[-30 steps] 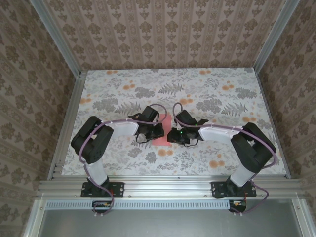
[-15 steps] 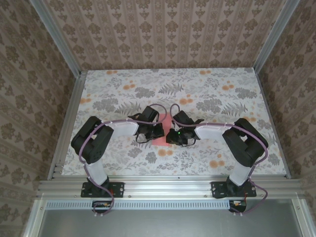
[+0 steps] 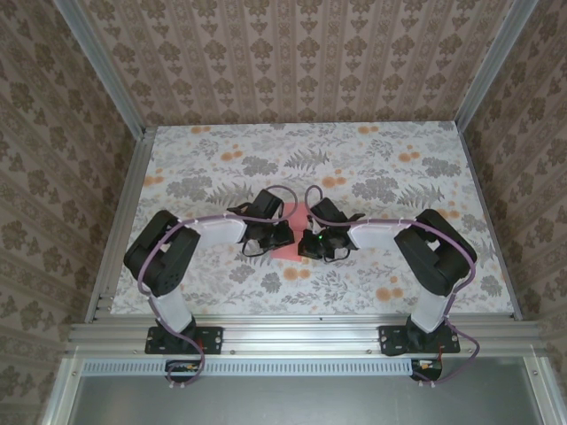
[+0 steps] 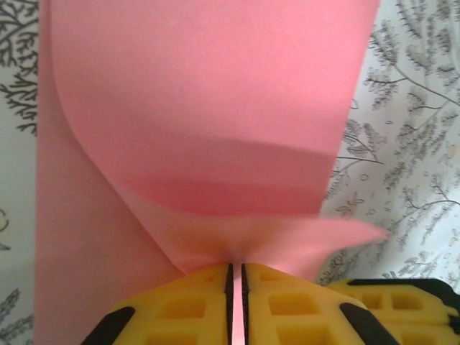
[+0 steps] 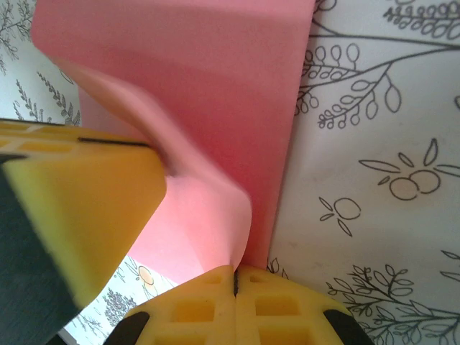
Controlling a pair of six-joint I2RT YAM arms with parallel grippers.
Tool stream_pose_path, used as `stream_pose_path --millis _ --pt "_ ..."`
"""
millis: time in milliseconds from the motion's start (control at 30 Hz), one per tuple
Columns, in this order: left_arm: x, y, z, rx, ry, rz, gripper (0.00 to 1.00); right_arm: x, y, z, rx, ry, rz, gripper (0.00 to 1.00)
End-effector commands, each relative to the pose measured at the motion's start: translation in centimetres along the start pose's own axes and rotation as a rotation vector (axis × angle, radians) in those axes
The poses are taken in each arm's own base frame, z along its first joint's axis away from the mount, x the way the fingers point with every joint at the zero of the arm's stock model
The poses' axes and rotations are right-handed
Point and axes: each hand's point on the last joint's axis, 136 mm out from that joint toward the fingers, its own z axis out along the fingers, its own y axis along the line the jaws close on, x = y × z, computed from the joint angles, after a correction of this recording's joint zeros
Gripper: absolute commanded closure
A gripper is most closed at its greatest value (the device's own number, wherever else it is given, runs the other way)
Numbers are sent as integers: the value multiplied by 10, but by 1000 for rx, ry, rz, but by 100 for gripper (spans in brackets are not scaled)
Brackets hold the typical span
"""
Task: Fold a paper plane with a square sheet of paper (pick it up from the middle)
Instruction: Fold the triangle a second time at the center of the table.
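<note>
Your paper plane is a pink sheet lying flat on the floral worktop, folded over itself in layers. In the left wrist view the paper plane has its upper layer bowing up off the flat layer under it. The raised edge runs down into the left pincer. That pincer's yellow pads are pressed all but together, with only a thin slit between them. You can see pink in the slit, so it's not pinching the paper plane's edge. The right pincer is on the other side of the paper plane. Its pads are closed tight on a lifted flap that buckles upward from the seam. Seen from above, the left pincer and right pincer face each other across the paper plane, nearly touching over its middle. Both arms reach in to it from the near side. Around the paper plane the worktop print shows grey leaves and orange flowers. Patterned walls stand beyond it, and an aluminium rail runs along the side nearest the arm bases.
</note>
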Motion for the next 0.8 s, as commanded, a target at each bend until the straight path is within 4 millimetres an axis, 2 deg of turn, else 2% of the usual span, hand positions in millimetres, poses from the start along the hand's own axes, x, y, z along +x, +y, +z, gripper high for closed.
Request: stream_pose_path --millis 0,167,467,667,767 --pt "-2 -11 -14 48 -28 8 82 3 -13 7 25 17 40 95" --pt "0 -7 -13 44 -31 6 81 4 -17 7 33 22 53 95" --pt "1 -3 2 39 -6 6 83 6 -21 5 39 27 68 93" --pt "1 14 7 -36 -8 -1 87 5 -20 4 39 27 61 91" --pt "3 24 7 -90 -2 -11 89 0 -15 -4 41 8 44 86"
